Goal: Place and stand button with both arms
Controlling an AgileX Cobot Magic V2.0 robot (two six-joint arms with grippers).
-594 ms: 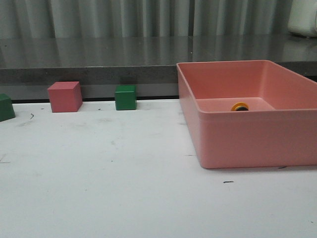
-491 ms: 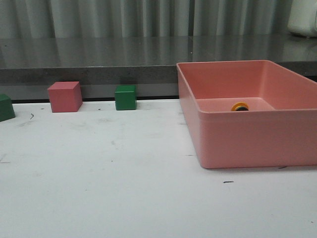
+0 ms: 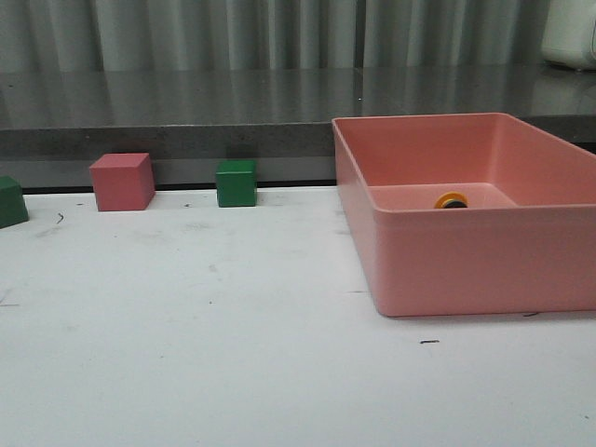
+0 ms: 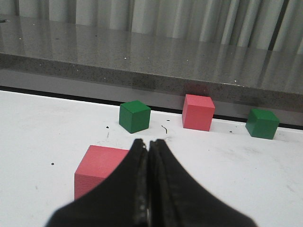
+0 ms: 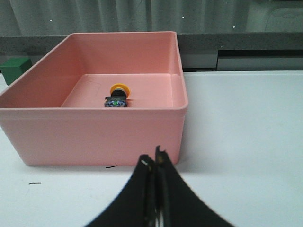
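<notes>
Outside the pink bin (image 5: pixel 94 125), hovered with both sets of fingers pressed together: left gripper (image 4: pixel 148 156), right gripper (image 5: pixel 154 163).
Held nothing; one button (image 5: pixel 118 96) lying inside the bin.

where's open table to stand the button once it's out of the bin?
Widest bare patch: white table in front of the red cube and green cube, left of the pink plastic bin. The yellow-capped push-button lies inside it. More cubes crowd the back edge near the left gripper.
</notes>
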